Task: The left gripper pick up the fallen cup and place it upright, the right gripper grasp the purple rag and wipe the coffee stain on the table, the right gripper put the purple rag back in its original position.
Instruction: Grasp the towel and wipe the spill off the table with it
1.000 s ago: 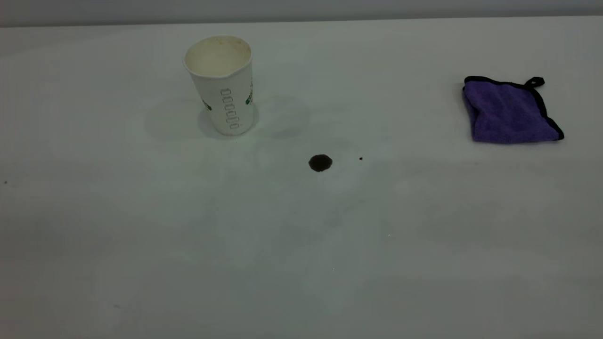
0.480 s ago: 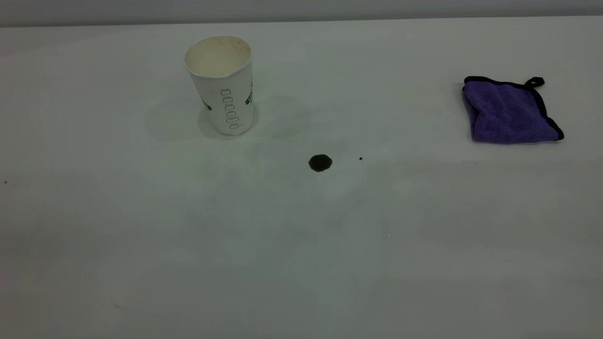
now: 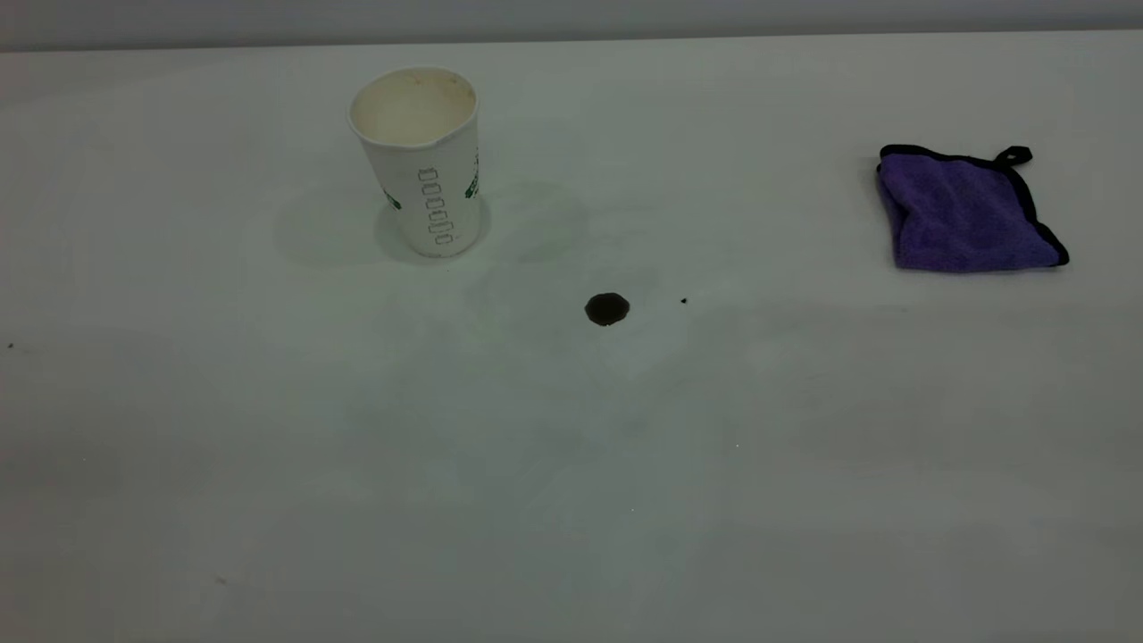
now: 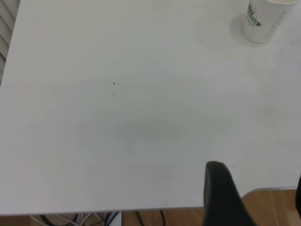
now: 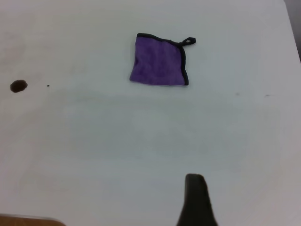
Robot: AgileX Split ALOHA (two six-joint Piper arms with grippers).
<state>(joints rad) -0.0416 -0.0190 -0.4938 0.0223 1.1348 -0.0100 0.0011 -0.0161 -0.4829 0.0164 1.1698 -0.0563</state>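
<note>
Purple rag point(image 3: 969, 214) untouched, coffee stain point(image 3: 607, 309) unwiped; cup point(image 3: 420, 161) upright. Wiping step next: right gripper point(image 5: 195, 200) must reach rag. Claw state: both open.

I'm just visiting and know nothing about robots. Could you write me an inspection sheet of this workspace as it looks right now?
Surface: white table, one coffee stain near the middle.
Job's things: cup upright; purple rag lying folded, apart from the stain.
Clutter: tiny dark speck beside the stain.
Grippers: left gripper and right gripper back at the table's near edge, holding nothing.
Cables: some below the table edge.
Surroundings: brown floor.
</note>
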